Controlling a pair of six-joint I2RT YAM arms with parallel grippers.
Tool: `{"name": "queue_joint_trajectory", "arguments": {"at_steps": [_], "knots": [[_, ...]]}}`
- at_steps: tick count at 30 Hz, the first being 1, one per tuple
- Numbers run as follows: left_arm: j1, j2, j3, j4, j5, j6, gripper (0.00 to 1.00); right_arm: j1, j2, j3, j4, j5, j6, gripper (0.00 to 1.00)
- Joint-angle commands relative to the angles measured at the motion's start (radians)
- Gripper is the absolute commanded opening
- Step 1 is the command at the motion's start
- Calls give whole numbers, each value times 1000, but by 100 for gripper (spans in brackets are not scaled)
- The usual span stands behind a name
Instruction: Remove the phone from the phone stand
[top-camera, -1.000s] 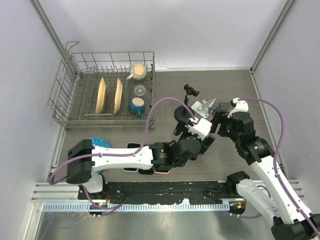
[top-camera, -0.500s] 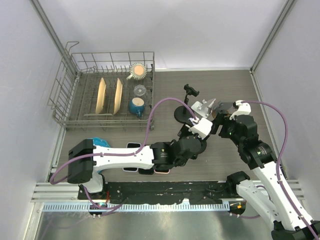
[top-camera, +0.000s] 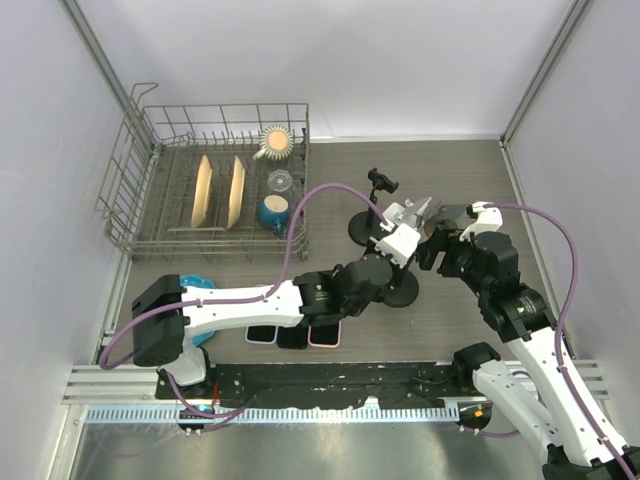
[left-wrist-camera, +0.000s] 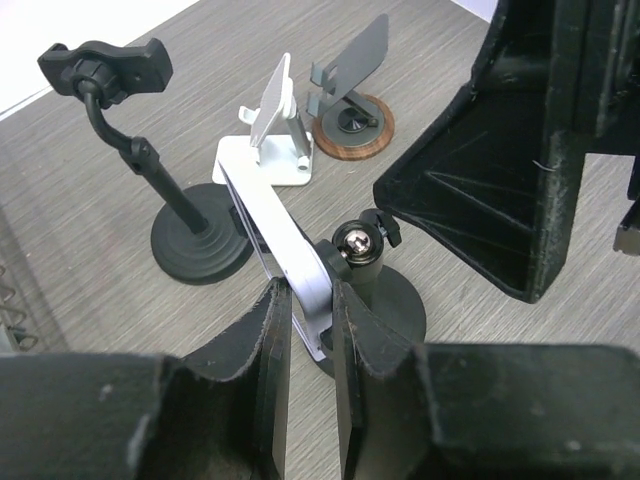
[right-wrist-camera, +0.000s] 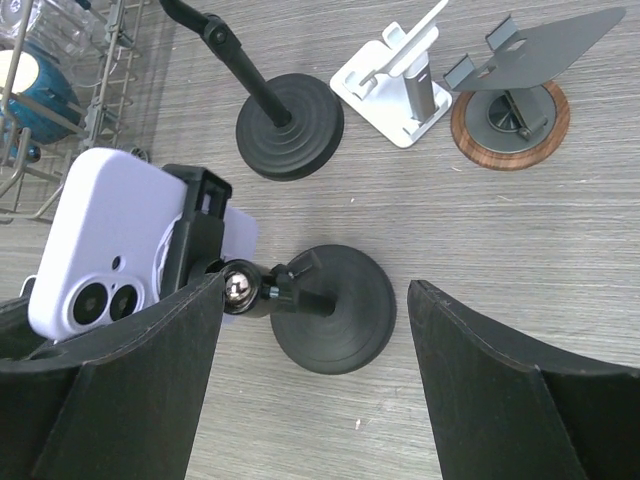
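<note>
Step in hand: grip on the phone (left-wrist-camera: 300, 265). The left gripper (left-wrist-camera: 310, 295) is narrowed onto it, one finger on each flat face, and looks clamped or very nearly so. The right gripper (right-wrist-camera: 315, 300) stands wide and holds nothing, its fingers off to the right of the phone stand (right-wrist-camera: 330, 310).

To do it well, the left probably wants a firm pinch before any pull. Then it should draw the phone out along the clamp's (right-wrist-camera: 195, 225) open direction, not twist against the ball joint (right-wrist-camera: 238, 290). The stand's base looks light, so it may lift with the phone. The right gripper could come down to pin it.

The phone is a slim slab in a pale lilac-white case with twin lenses, at the left of the right wrist frame. It shows edge-on at centre in the left wrist frame. It sits tilted in the black clamp above the round black base. A gooseneck stand (left-wrist-camera: 195, 240) and a white stand (left-wrist-camera: 270, 150) are near, toward the upper left.
</note>
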Motion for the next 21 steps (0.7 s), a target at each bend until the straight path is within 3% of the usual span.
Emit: {"name": "queue_joint_trajectory", "arguments": {"at_steps": [1,13,15,16,19,21], "knots": [[46,-61,-27,88,169,14,17,-3,-15,8,42,-43,-21,79],[77,-69,-27,81,253,109,28,-3,-27,-10,64,-82,-10,79],[77,-74,-26,73,252,91,36,-3,-30,-10,65,-80,-8,79],[77,-75,-26,72,257,80,46,-5,-32,-10,67,-82,-8,79],[77,-75,-30,75,259,26,61,-3,-36,-15,72,-80,-8,79],[77,-72,-32,79,257,-3,65,-3,-43,-20,73,-80,-7,79]]}}
